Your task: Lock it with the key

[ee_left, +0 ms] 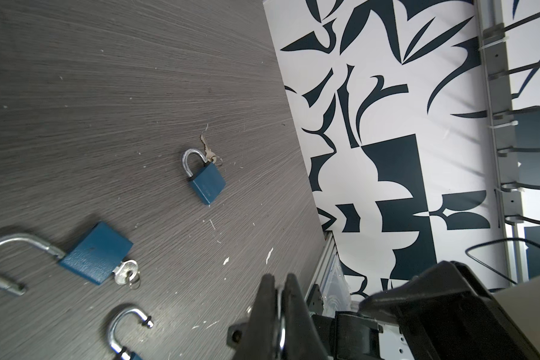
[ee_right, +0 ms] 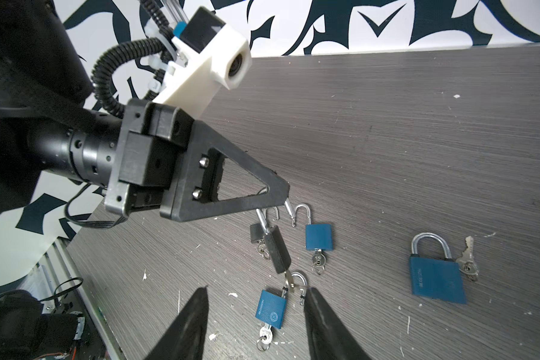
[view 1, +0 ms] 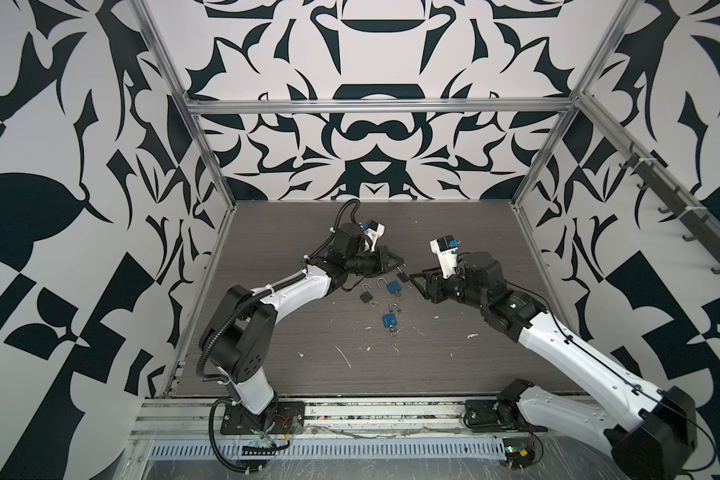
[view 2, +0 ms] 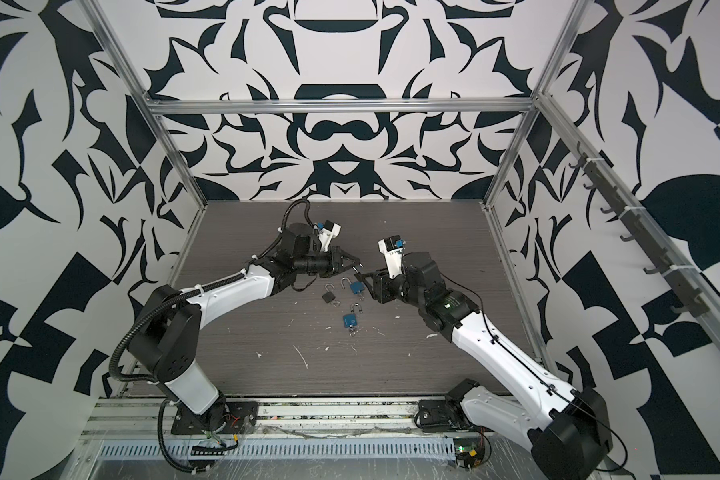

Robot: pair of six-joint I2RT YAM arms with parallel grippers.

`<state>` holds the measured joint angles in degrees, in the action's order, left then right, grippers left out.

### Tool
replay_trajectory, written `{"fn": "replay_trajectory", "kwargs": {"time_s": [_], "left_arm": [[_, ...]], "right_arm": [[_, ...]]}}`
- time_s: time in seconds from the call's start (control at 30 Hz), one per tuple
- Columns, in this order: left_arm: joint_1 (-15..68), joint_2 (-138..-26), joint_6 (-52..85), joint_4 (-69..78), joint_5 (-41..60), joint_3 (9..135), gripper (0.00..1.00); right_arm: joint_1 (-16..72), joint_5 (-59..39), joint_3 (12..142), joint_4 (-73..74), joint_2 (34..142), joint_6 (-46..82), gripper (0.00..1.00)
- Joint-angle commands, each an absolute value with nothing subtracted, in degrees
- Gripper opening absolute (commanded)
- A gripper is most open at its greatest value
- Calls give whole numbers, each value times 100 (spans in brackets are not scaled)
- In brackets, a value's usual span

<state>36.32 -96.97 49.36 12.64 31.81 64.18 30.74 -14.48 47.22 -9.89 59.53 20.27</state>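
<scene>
Right hand (ee_right: 258,289) agape near black padlock (ee_right: 276,252) in left hand (ee_right: 278,194).

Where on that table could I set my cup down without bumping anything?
Bare: the table strip along the back wall, and the wide stretch between the nearest blue padlock and the front rail, only flecked white. Crowded: the middle, where left pincer and right pincer meet by the padlocks.

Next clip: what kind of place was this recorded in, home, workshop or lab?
Most likely a lab robot cell: an aluminium frame boxes in the tabletop, patterned panels serve as walls, and two arms are bolted to a rail at its front edge, with padlocks laid out between them.
</scene>
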Motion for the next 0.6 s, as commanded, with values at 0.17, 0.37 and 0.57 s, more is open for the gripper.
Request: {"fn": "replay_trajectory", "kwargs": {"time_s": [0.17,0.37,0.57], "left_arm": [[3612,-9533,5154,1461,3144,6661,0],[3608,-9506,5214,1316,3269,6850,0],[3610,-9388,5251,1092,3318,7005,0]], "right_arm": [[2400,-2596,4524,-394,5757,2156,51],[2187,-2914,4426,-148,5768,2105,48],[2171,-3021,4301,131,5730,1931,48]]}}
